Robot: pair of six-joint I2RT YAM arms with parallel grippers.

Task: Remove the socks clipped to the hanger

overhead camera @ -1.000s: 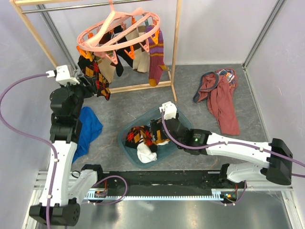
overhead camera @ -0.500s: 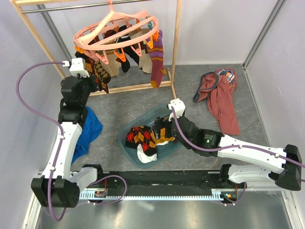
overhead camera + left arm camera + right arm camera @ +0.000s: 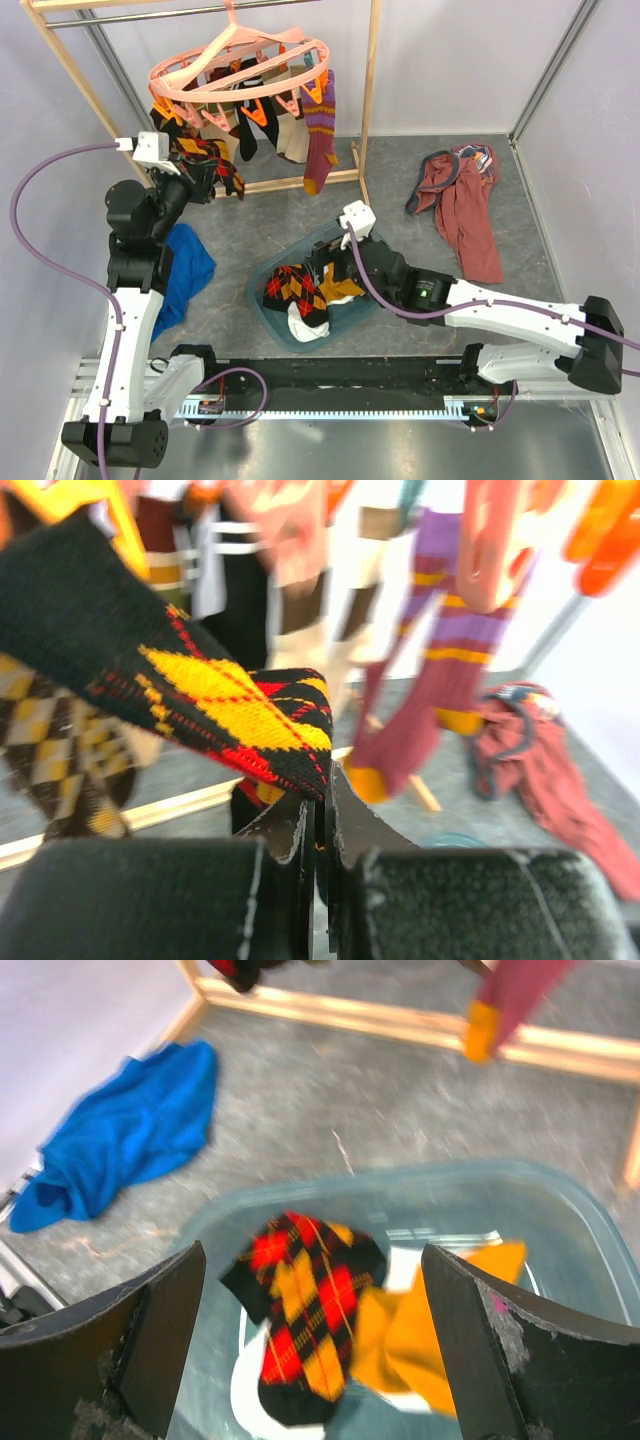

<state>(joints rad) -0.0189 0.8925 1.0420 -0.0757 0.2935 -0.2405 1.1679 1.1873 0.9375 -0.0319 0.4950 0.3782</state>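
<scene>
1. Salmon-pink hanger (image 3: 240,62) hangs on the wooden rack (image 3: 372,90) at the table's far-left corner; a purple striped sock (image 3: 322,130) plus black and beige ones hang clipped.
2. Pinched tight, the left gripper (image 3: 322,810) grips an argyle sock (image 3: 230,705) beside the ring; clip release unclear.
3. Spread wide and empty, the right gripper (image 3: 315,1330) hovers over the teal tub (image 3: 590,1230) by the near edge; three socks lie inside.
4. Judged roughly halfway.
5. Grey speckled table (image 3: 400,170); blue cloth (image 3: 185,265) at the left edge, maroon garment (image 3: 470,210) toward the right; pale walls.
</scene>
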